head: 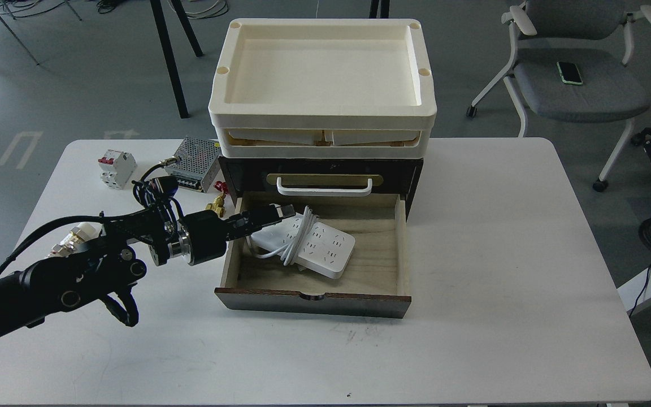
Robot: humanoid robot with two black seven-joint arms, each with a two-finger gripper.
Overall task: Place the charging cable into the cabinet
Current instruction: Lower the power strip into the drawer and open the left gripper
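The white rectangular power strip (317, 247), cord wound round its middle, lies in the dark brown wooden cabinet's (320, 169) pulled-out drawer. The left claw (280, 213) hovers over its left end; its opening cannot be told.

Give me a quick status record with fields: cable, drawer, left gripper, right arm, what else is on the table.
cable: white power strip with its cord wound round it, lying inside the drawer, tilted
drawer: light wood drawer of the dark brown cabinet, pulled open
left gripper: left gripper over the drawer's left rear, at the strip's end; grip state unclear
right arm: not in view
trays: cream plastic trays stacked on the cabinet
table, left of cabinet: white-and-red circuit breaker, perforated silver metal box
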